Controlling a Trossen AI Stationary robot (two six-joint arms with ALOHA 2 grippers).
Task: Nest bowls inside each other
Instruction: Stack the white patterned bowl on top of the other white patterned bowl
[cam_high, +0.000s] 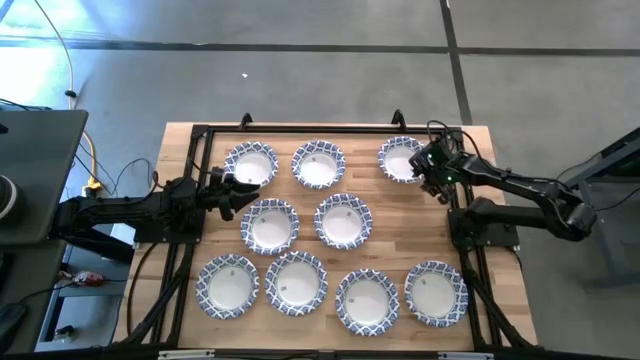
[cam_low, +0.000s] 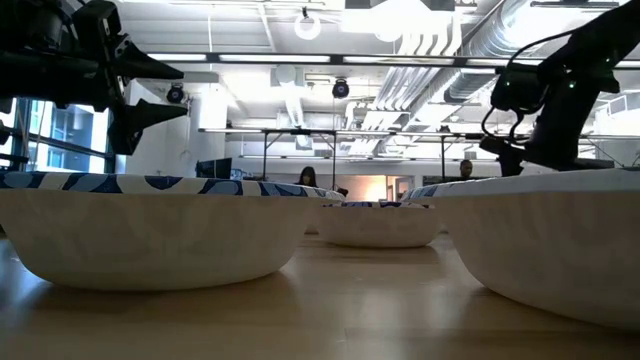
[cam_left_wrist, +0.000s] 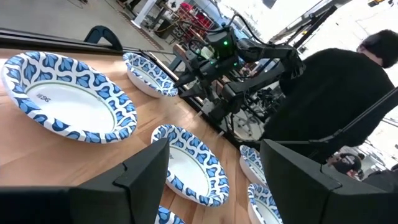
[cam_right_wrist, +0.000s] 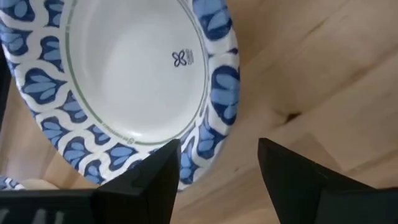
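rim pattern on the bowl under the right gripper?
Blue leaf-like shapes on white, thin green line inside, on the bowl; right wrist view shows it best.

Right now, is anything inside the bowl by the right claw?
No. The bowl under the open right gripper shows only its bare white middle with a tiny blue logo. What's underneath the bowl is hidden.

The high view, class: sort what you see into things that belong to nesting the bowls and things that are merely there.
Belong to the job:
nine bowls spread singly over the table
left pincer, open, beside the far-left bowl
right pincer, open, at the far-right bowl

Merely there:
black frame
cables
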